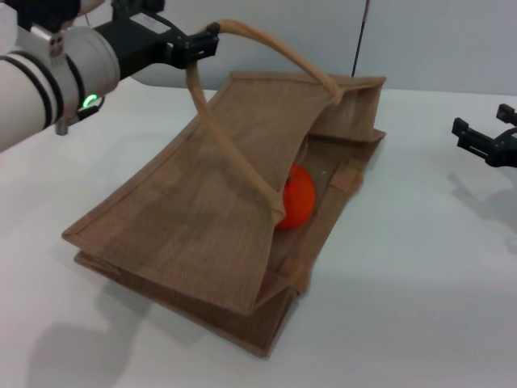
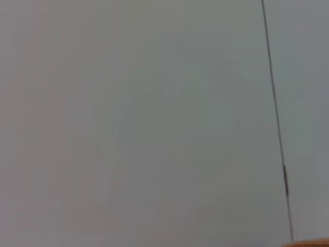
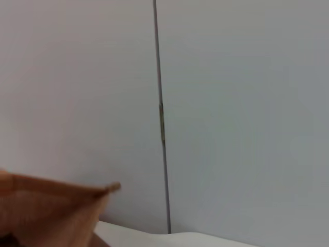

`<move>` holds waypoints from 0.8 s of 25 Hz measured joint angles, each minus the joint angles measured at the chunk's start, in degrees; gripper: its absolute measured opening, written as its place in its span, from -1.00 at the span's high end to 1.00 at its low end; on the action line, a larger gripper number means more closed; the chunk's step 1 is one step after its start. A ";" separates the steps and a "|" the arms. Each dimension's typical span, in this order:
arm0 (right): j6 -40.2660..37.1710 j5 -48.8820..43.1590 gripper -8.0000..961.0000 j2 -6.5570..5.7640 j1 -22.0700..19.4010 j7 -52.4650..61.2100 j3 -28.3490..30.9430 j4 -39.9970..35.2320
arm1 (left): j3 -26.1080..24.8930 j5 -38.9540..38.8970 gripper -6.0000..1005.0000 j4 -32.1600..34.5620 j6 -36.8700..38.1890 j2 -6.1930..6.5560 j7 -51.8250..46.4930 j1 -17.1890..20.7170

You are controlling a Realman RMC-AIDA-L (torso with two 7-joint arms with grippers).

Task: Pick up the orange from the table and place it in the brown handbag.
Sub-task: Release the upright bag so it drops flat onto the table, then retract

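Lying on the white table [image 1: 420, 267], the brown handbag [image 1: 202, 210] holds the orange [image 1: 297, 198].

White table [image 1: 420, 267], smooth, plain, fills scene from near edge to far wall. Brown handbag [image 1: 186, 218] lies on its side directly on tabletop, centre-left, bottom end toward far left, open mouth toward near right. Bag casts soft shadow on surface at near left. Right part of tabletop bare.
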 joint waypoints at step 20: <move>0.16 0.13 -0.86 0.25 -0.18 0.16 0.00 0.19 | 2.97 -28.46 -0.75 -9.00 -4.93 0.03 26.32 -4.99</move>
